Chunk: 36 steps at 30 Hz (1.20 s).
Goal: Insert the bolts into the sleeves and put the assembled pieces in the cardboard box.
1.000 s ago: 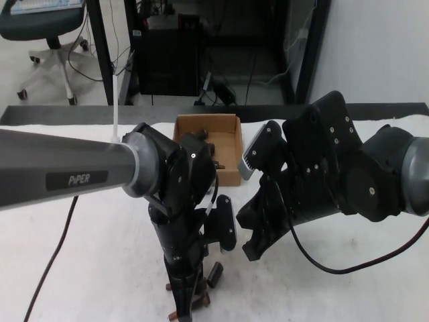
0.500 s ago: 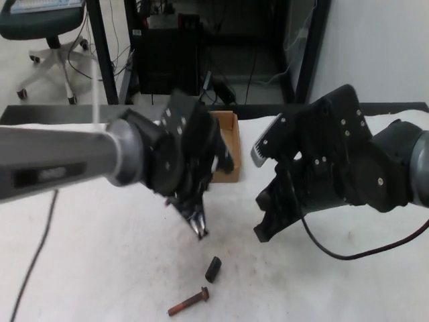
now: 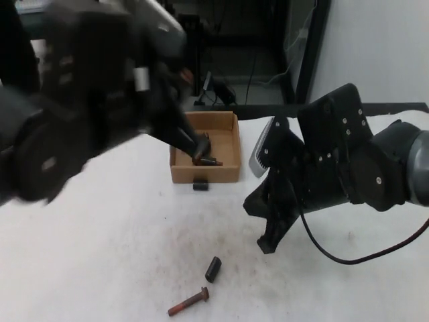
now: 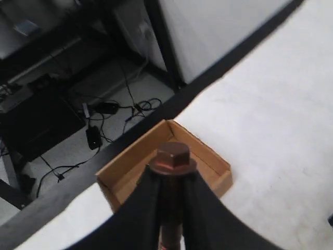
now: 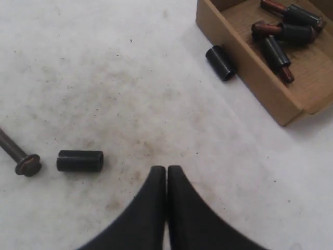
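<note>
Left wrist view: our left gripper (image 4: 173,176) pinches a bolt (image 4: 173,158) head-up by the box (image 4: 132,155); whether it is sleeved, we cannot tell. We judge this the assembly step: next, keep holding the bolt while our right gripper reaches for a loose sleeve. Inside lie assembled pieces (image 5: 278,49). Our right gripper (image 5: 166,172), pressed together and empty, hangs near a loose sleeve (image 5: 80,161) and loose bolt (image 5: 21,156); a spare sleeve (image 5: 220,62) lies just beside the box.

No legible txt, nos., labels or signs made out in any view.
</note>
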{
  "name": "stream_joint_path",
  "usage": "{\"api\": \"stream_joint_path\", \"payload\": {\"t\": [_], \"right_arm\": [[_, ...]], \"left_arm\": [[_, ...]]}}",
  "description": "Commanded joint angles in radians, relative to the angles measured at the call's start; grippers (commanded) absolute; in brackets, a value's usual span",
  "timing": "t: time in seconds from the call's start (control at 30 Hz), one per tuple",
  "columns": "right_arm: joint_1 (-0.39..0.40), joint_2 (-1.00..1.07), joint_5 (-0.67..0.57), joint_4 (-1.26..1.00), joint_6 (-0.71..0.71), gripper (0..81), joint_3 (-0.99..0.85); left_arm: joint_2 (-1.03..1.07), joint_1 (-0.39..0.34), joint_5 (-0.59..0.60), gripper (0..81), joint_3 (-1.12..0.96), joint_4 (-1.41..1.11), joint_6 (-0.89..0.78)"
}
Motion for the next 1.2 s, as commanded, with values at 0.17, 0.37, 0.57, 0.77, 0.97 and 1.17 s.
{"api": "stream_joint_path", "payload": {"t": [0.17, 0.37, 0.57, 0.77, 0.97, 1.17], "right_arm": [[0.072, 0.043, -0.004, -0.018, -0.291, 0.8, -0.006], [0.158, 0.046, 0.187, -0.137, -0.432, 0.8, -0.009], [0.232, 0.054, 0.281, -0.121, -0.453, 0.8, -0.044], [0.273, 0.110, 0.464, 0.049, -0.628, 0.8, -0.157], [0.279, 0.218, 0.496, 0.251, -0.667, 0.8, -0.288], [0.279, 0.232, 0.420, 0.353, -0.663, 0.8, -0.316]], "left_arm": [[-0.209, 0.063, 0.163, 0.0, 0.249, -0.131, -0.074], [-0.313, 0.081, 0.305, 0.0, 0.403, -0.166, -0.177], [-0.307, 0.081, 0.317, 0.0, 0.467, -0.166, -0.173], [-0.307, 0.081, 0.316, 0.0, 0.480, -0.166, -0.170], [-0.307, 0.081, 0.316, 0.0, 0.480, -0.166, -0.145], [-0.307, 0.081, 0.316, 0.0, 0.480, -0.166, -0.145]]}}
